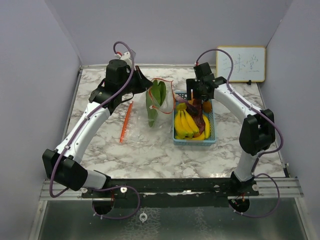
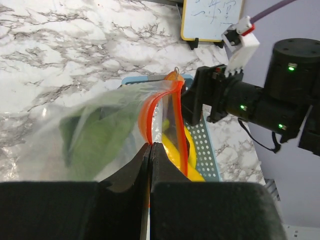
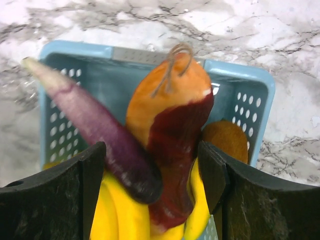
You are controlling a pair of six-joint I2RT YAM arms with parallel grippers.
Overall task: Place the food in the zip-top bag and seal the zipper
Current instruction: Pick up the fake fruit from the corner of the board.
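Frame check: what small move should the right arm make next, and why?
Probably close the right gripper: its open fingers flank the orange-red meat in the basket, and the left gripper holds the bag mouth open nearby. A purple vegetable also lies between them, so it may get caught.

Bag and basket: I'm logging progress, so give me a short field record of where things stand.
bag: mouth open, green vegetable inside
zipper: unsealed
left fingers: shut on bag edge
right fingers: either side of purple vegetable and orange-red meat, grip unclear
basket: holds bananas
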